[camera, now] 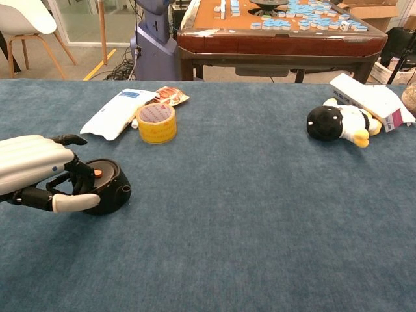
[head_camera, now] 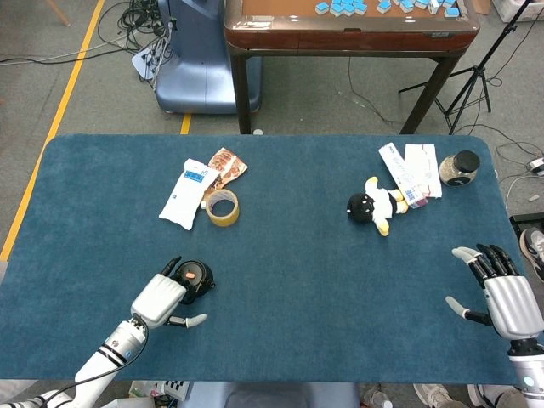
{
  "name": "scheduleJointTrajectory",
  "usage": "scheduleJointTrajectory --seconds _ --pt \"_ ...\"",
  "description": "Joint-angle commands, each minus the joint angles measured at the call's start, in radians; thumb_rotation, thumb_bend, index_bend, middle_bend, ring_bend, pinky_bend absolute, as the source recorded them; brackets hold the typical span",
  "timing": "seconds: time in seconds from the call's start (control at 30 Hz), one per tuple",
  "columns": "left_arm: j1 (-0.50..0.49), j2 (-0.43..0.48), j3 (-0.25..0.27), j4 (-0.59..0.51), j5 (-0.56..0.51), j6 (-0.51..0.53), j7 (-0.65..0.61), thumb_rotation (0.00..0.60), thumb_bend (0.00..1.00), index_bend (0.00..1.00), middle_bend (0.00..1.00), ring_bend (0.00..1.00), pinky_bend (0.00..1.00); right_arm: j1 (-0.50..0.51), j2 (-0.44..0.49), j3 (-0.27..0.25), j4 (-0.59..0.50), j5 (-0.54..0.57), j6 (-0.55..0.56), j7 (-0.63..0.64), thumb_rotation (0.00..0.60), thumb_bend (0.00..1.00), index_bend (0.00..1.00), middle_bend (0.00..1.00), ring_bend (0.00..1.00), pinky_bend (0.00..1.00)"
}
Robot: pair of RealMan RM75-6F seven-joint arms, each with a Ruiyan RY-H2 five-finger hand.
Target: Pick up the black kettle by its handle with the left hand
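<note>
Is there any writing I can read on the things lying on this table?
None is legible.
White packet: blue label, print too small to read.
White boxes: coloured print, blurred.
Snack wrapper: pattern only, no readable words.
Tape roll: no clear text.

Kettle (head_camera: 195, 279) front-left on table (head_camera: 297, 280); tape roll (head_camera: 223, 206) behind.
</note>
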Motion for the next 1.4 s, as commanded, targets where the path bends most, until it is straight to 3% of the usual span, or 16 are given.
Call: scheduleJointTrajectory --seconds 0.03,0.73,1.4 --pt "0.003 -0.003 0.000 -0.002 -0.002 0.000 0.007 0.000 0.11 0.51 0.52 0.37 0.00 -0.001 -0.001 0.000 0.003 0.001 -0.001 0.002 0.600 0.19 0.20 0.23 0.12 0.09" --pt "0.004 -0.012 -0.001 -0.026 -0.044 -0.029 0.053 0.000 0.11 0.55 0.58 0.44 0.00 -0.009 -0.006 -0.001 0.016 0.007 0.004 0.019 0.600 0.19 0.20 0.23 0.12 0.09" --pt "-0.013 -0.016 -0.011 -0.027 -0.093 -0.078 0.024 0.000 0.11 0.68 0.76 0.61 0.00 -0.018 -0.011 0.002 0.023 0.013 0.013 0.033 0.600 0.19 0.20 0.23 0.12 0.09"
